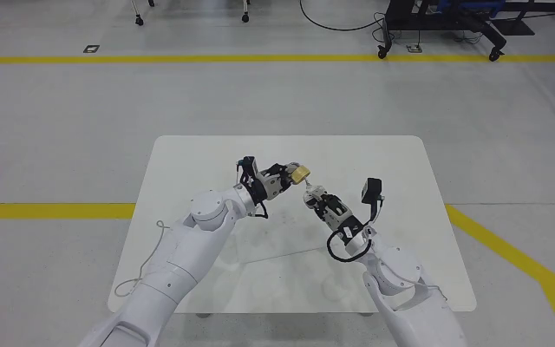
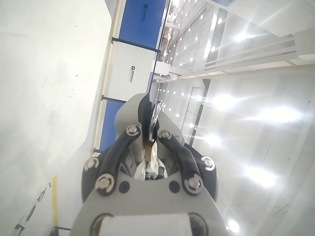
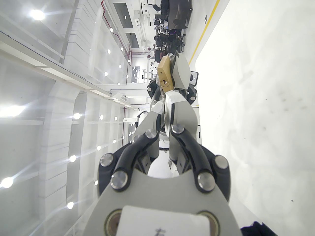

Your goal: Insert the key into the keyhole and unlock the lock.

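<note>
Over white table (yellow floor lines) left gripper clamps lock, right gripper key

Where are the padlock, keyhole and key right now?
padlock (image 3: 164, 71), right wrist view, on its brass body.
keyhole (image 3: 163, 83), right wrist view, on the padlock's end face.
key (image 3: 162, 94), right wrist view, on its metal blade.

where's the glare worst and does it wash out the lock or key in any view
Left wrist view: ceiling lamps flare into long streaks, but the lock in the left hand is clear of them. Right wrist view: starburst glare sits on the ceiling side, away from the lock and the key in the right hand. Top view: even light, no glare on the table.
</note>
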Controlling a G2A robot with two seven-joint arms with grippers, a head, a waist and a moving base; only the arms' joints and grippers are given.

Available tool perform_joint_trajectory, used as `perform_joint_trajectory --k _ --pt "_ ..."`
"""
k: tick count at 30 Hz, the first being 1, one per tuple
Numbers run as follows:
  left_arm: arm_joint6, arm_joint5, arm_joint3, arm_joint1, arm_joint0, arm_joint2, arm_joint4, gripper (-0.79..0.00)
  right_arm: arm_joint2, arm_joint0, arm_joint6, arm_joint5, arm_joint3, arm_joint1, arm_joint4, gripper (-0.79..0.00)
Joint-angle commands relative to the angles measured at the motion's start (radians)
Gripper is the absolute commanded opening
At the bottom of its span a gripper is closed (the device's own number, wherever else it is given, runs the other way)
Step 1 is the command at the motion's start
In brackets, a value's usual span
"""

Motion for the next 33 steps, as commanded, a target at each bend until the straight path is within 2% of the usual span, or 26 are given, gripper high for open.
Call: perform_joint_trajectory --k 1,27,31,33 --pt "0.0 0.002 0.0 -0.001 0.001 -0.003 0.003 -0.785 0.0 0.0 0.003 0.005 0.0 -0.001 0.0 -0.785" --pt "-0.045 -0.006 -0.018 0.001 0.005 -0.027 0.115 -0.785 0.015 0.004 0.04 0.091 -0.037 -0.006 -0.036 -0.785" --pt "-0.06 -0.009 -0.011 0.008 0.009 -0.05 0.124 -0.785 0.026 -0.001 0.077 0.113 -0.052 -0.005 -0.018 -0.785" --pt "-0.093 -0.002 -0.005 0.013 0.009 -0.067 0.119 -0.785 0.042 -0.004 0.143 0.15 -0.062 0.004 -0.061 -0.785"
